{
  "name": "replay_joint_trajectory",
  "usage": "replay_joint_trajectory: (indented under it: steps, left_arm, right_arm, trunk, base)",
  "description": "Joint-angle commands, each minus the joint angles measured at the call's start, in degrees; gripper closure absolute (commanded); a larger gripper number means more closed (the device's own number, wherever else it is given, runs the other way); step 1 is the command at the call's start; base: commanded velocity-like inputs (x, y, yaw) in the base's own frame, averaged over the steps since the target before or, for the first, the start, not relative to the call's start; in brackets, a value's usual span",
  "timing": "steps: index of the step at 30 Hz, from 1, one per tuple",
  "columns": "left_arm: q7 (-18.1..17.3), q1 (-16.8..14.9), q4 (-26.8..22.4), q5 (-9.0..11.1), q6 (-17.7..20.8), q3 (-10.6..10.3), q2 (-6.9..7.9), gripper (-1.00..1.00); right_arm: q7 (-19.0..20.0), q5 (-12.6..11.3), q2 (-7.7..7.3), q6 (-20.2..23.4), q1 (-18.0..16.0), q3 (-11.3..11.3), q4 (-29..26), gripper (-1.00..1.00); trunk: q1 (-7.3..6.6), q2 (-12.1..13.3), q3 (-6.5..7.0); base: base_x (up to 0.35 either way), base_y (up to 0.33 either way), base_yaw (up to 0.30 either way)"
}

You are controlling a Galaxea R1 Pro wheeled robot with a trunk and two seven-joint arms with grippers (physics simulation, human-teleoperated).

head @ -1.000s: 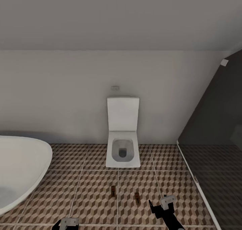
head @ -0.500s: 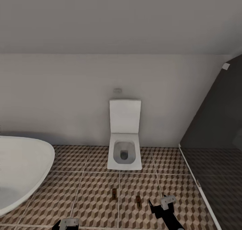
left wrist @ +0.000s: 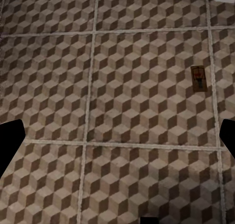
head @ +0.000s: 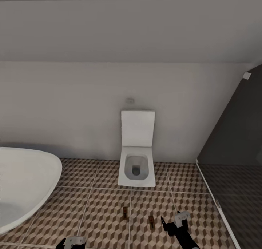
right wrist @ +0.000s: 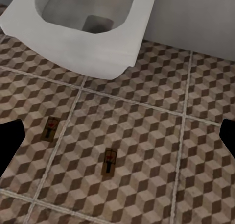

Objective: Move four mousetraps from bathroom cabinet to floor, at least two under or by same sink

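Mousetraps lie flat on the patterned floor (head: 91, 205) at lower centre, one (head: 124, 212) left of the other (head: 151, 221), below the toilet (head: 137, 169). I judge them light, stiff and springy: pinch the board's long edges. My right tool (head: 174, 221) appears empty, spread open; left tool (head: 74, 241) too.

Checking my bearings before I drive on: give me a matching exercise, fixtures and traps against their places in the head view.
Things:
1. white square toilet
2. white oval bathtub
3. two small tan wooden mousetraps
4. dark glass-walled shower floor

Places:
A. far left
B. on cube-pattern tiles before the toilet
C. against the back wall, centre
D. far right

Pairs: 1-C, 2-A, 3-B, 4-D
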Motion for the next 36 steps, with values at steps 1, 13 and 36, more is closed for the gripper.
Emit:
replay_joint_trajectory:
  steps: [1,13,36]
  left_arm:
    - [0.2,-0.1,0.2,0.2,-0.3,-0.5,-0.04,-1.00]
    - [0.2,-0.1,0.2,0.2,-0.3,-0.5,-0.03,-1.00]
    - [0.2,0.0,0.2,0.2,-0.4,-0.5,-0.03,-1.00]
  right_arm:
    - [0.1,0.1,-0.01,-0.2,0.0,0.0,0.0,-1.00]
    - [0.1,0.1,-0.01,-0.2,0.0,0.0,0.0,-1.00]
    - [-12.3,-5.2,2.89,-1.6,13.3,-0.2,0.1,-1.00]
  trunk:
    - [0.03,-0.1,-0.01]
    - [0.03,-0.1,1.07]
    - [0.03,-0.1,3.16]
  base:
    - [0.000,0.000,0.070]
    - [0.000,0.000,0.070]
    - [0.000,0.000,0.072]
